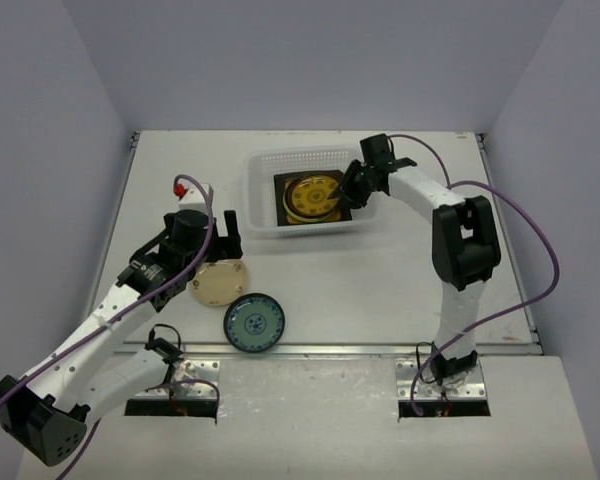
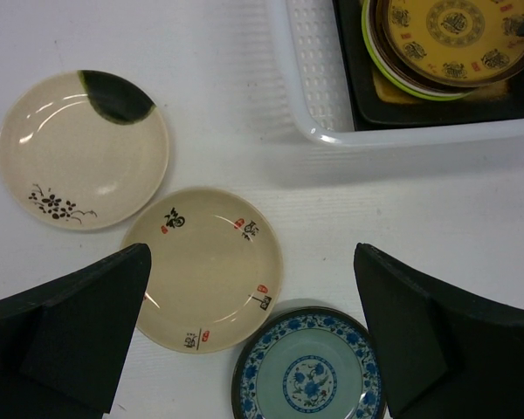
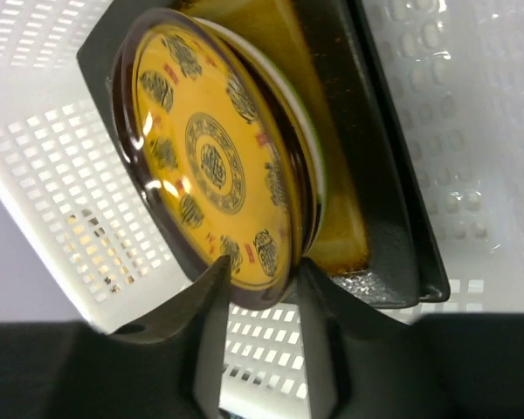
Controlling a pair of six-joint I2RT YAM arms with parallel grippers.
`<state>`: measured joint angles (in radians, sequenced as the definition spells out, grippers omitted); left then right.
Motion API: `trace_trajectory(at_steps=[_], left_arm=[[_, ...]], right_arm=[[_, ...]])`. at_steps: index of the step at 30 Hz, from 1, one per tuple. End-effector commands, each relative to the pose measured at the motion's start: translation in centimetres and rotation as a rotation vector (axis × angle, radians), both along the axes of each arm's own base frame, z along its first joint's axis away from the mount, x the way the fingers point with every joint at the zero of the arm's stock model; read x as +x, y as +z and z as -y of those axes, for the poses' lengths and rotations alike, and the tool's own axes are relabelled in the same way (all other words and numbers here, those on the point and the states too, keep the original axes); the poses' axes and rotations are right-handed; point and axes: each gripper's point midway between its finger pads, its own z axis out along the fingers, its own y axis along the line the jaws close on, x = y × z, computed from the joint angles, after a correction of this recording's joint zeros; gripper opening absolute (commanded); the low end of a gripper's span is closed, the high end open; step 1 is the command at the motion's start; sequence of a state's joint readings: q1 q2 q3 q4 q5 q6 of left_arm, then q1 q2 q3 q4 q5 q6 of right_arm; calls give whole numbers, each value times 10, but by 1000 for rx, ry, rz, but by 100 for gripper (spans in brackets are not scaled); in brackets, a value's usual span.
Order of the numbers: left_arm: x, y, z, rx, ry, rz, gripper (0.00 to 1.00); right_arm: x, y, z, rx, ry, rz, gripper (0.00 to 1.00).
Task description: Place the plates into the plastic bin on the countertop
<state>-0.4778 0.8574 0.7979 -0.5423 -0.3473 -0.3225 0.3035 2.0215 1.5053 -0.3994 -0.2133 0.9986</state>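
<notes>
My right gripper (image 3: 262, 278): opening around the rim of the brown-yellow plate (image 3: 210, 157), which lies in the plastic bin (image 3: 61, 175).
My left gripper (image 2: 251, 255): fingers apart above the cream plate (image 2: 205, 279) on the countertop (image 2: 227, 131).
Handling: I judge it glazed, stiff and chippable, so I pinch the rim.

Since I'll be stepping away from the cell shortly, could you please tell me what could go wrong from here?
The right pincer straddles the rim of the brown-yellow patterned plate, topmost in the plastic bin; withdrawing could drag or tip it off the lime green plate beneath.
The open left pincer hovers over a cream plate with painted characters lying close beside the blue-white patterned plate; grasping one may nudge the other.
</notes>
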Motion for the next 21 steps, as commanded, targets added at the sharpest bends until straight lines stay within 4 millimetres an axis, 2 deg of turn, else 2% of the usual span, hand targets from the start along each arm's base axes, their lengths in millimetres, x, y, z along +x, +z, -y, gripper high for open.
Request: trace_trajectory(at_steps=[1,2,4,5,8,10,11,14,16,18,19,21], left_arm=[[7,8,-3,-13,26,39,100],[7,9,-3,-13,30,41,100],[8,8,-5,-12,41,40,100],[9,6,-9,-9,59,35,100],[18,-8,-26,-9,150,-28,100],[29,-12,-49,-67,234,-58,100],[33,-18,-46,-104,225,-89,100],[43,-29,-66,-234,332,-140,100],[50,-39,-76,-319,411,-164,100],[54,-49,-107,-339,589,-192,100],[56,-53,-122,-332,660,-202,100],[59,-61,-135,-350,743,-223,100]], right_arm=[[12,42,-3,4,39,110,45],[13,47,-3,1,49,122,58],[14,59,-2,-23,72,140,89],[13,66,0,-39,79,155,97],[10,95,8,-97,100,240,99],[7,107,14,-131,117,274,99],[3,119,17,-147,141,310,99],[-13,140,19,-171,224,371,99],[-37,146,14,-138,340,413,99],[-73,155,0,-32,481,453,99],[-90,151,-5,15,536,451,99],[-115,149,-7,65,592,460,99]])
